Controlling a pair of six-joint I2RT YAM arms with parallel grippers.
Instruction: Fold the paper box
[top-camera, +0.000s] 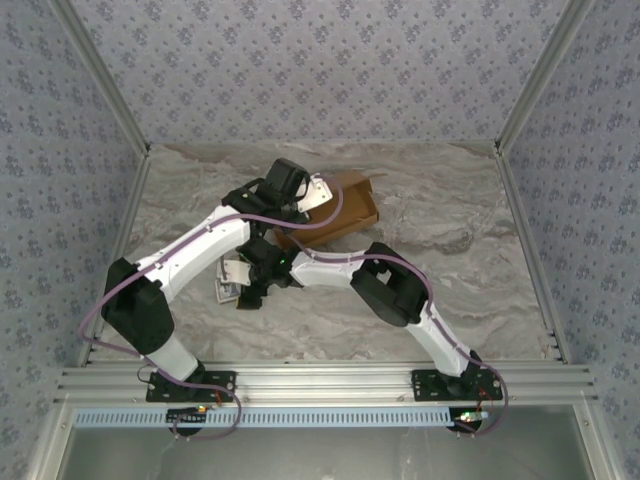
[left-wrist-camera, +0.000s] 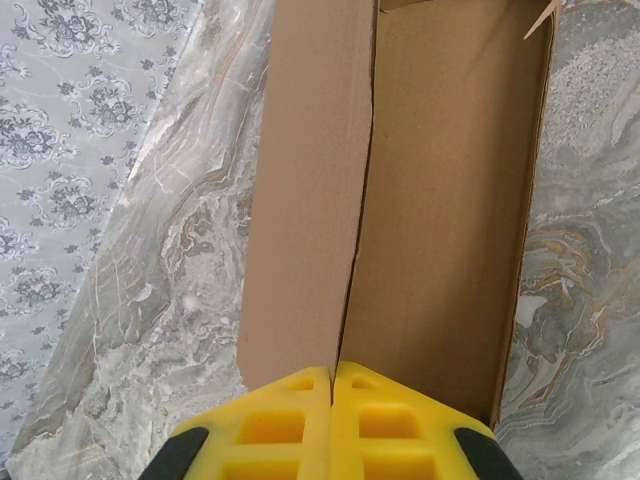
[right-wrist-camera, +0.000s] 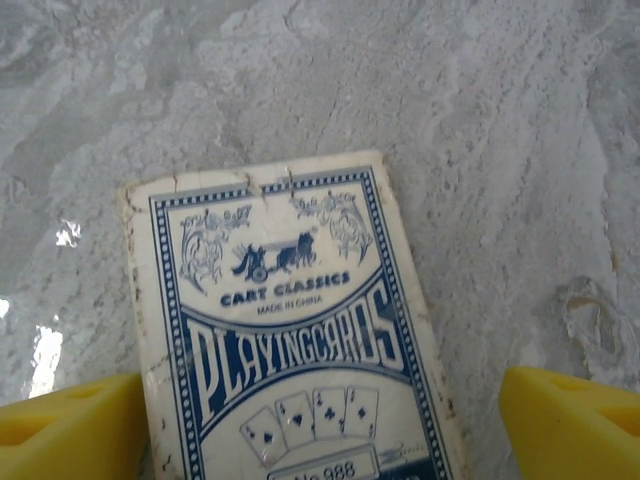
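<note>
Card pick-up in progress.
Closed left tool (left-wrist-camera: 332, 385) above box (left-wrist-camera: 450, 200); open right tool (right-wrist-camera: 320, 410) straddles cards (right-wrist-camera: 290, 330); next, grasp cards.

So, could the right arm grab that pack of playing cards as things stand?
Probably yes. The right gripper hangs open over the card pack, its yellow fingers on either side, and nothing else lies between them on the marble table.

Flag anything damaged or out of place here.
The card packet is worn, with small cracks along its top edge and scuffed borders. It also has no part in folding the box, and it lies on the table apart from it. The box shows no clear damage.
</note>
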